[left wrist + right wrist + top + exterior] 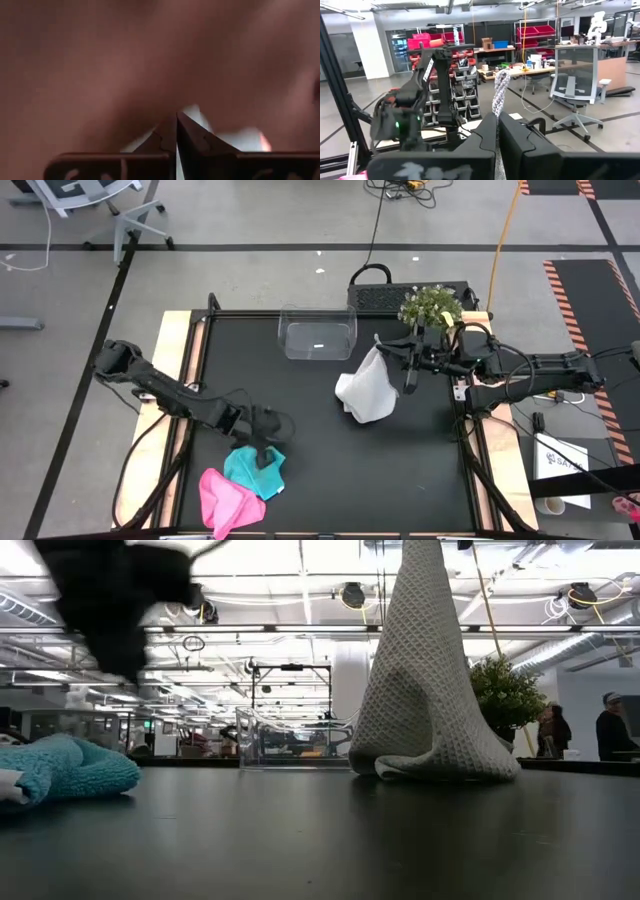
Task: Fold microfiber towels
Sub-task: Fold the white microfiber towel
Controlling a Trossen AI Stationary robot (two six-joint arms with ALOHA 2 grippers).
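Observation:
A pale grey-white towel (368,390) hangs in a cone at the table's middle right, with my right gripper (381,352) shut on its top. The teal towel (255,470) lies crumpled near the front left, seen low on the table in the low view (60,772). The pink towel (225,498) lies bunched beside it at the front edge. My left gripper (268,438) hovers shut above the teal towel's far edge and holds nothing; it appears as a dark blur in the low view (120,610), well above the cloth. My right gripper pinches a bunched corner of the white towel (500,95) between its two fingers; a twisted tip stands out beyond the fingertips. The fingers come level from the table's right side. The towel hangs below, fairly taut, its lower end (430,765) spread on the table.
A clear plastic tub (317,333) stands at the table's far middle, just left of the hanging towel. A small potted plant (430,305) sits at the far right corner. Bare black tabletop lies between the two arms and along the front right.

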